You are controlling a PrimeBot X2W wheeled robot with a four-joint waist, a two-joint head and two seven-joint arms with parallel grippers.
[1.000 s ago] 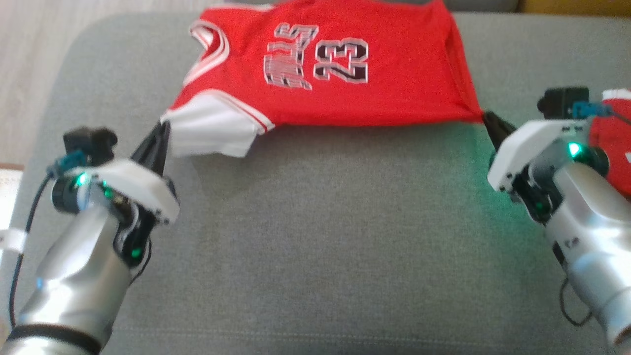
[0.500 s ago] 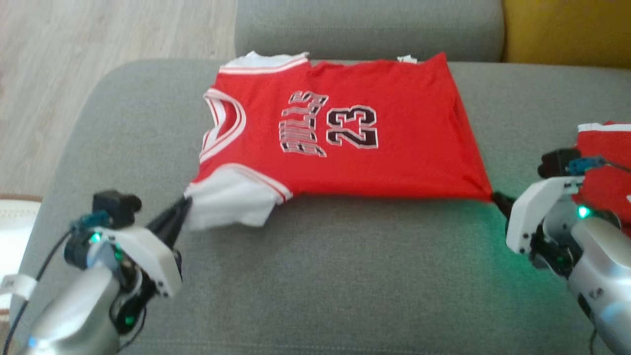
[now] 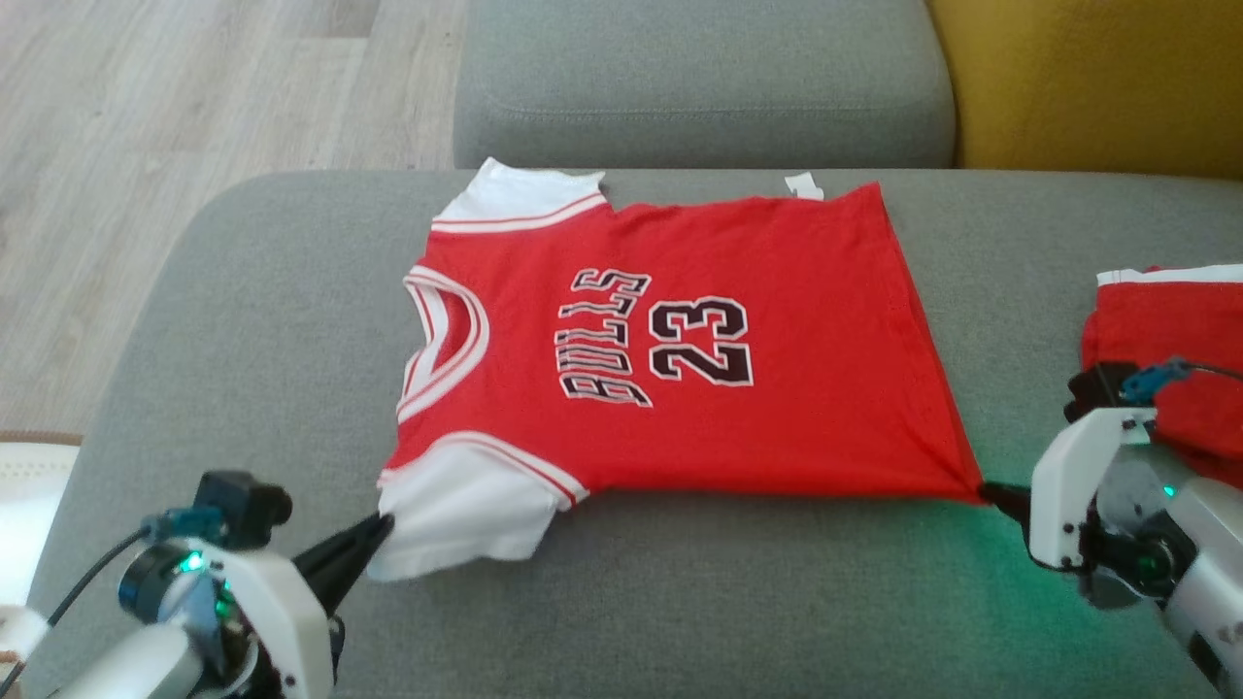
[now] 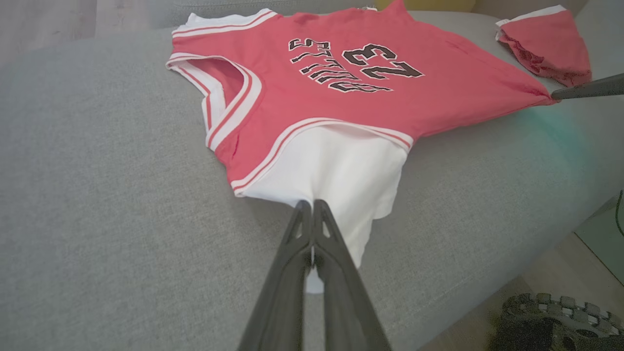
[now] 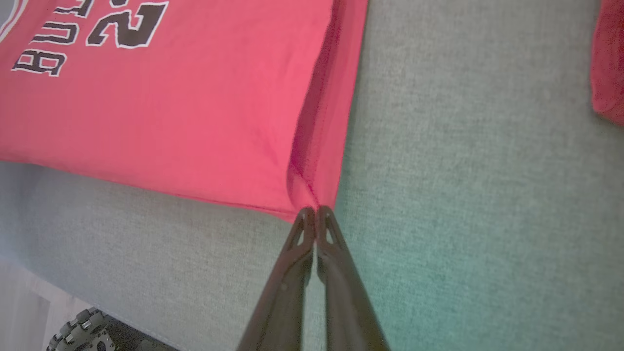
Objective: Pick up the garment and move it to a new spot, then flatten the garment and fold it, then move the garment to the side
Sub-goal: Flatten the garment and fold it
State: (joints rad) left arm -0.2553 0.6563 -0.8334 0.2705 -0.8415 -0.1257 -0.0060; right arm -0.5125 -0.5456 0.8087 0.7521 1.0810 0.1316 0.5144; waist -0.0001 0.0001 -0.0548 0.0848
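Red jersey (image 3: 680, 340) lies spread on the sofa (image 3: 680, 602), left jaws pinching its white sleeve (image 4: 336, 180), right jaws pinching its hem corner, both pressed tight.

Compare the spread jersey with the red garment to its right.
The jersey lies spread flat, number 23 showing; the red garment sits bunched. The jersey has white sleeves; the red garment a white edge band. The left gripper and right gripper pinch the jersey; neither holds the red garment. Both are red and rest on the grey sofa.
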